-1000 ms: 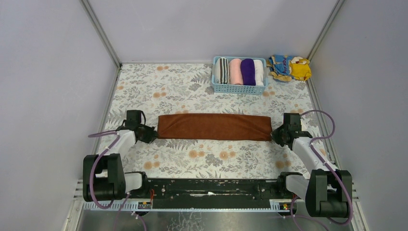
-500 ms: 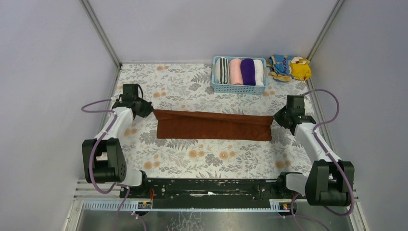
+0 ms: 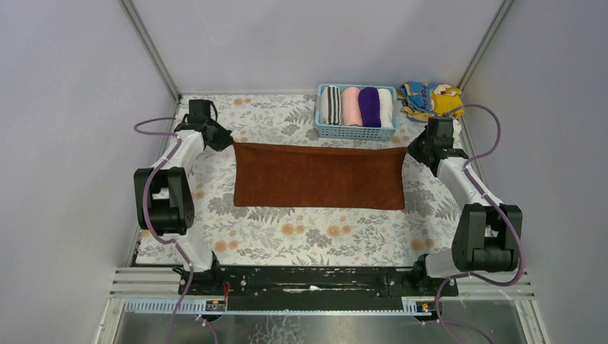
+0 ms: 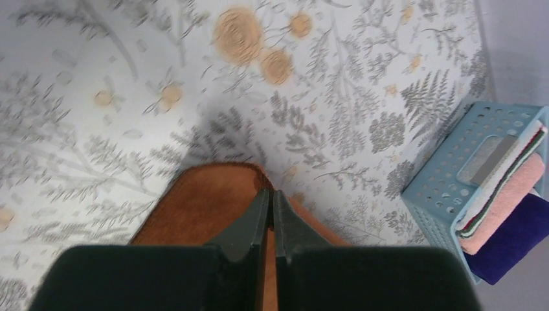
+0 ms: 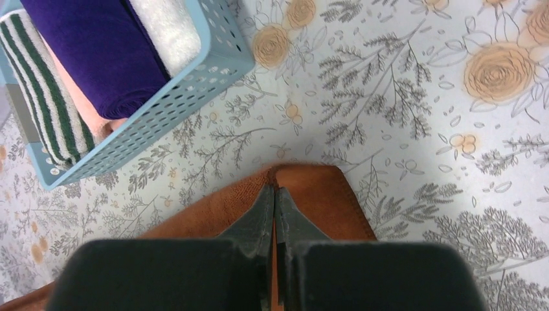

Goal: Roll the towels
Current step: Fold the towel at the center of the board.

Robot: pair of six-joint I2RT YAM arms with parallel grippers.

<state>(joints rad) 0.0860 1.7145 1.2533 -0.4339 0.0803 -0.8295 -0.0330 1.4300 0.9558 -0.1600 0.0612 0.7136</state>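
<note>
From above, the rust-brown towel (image 3: pixel 319 175) lies spread as a wide rectangle across the middle of the floral table (image 3: pixel 287 233). Its far edge is near the blue basket (image 3: pixel 356 132), where the purple towel (image 3: pixel 369 106) sits rolled. The left gripper (image 3: pixel 228 140) and right gripper (image 3: pixel 410 147) are each at a far corner of the cloth. At the left wrist, the jaws are pressed together on that corner, which is raised just off the table. At the right wrist it is the same: a tight pinch on the brown corner, with the basket just beyond. This looks like the spreading step, before any rolling. Next, the corners likely need to be laid down flat without wrinkles and let go, then one edge taken up to start the roll.
</note>
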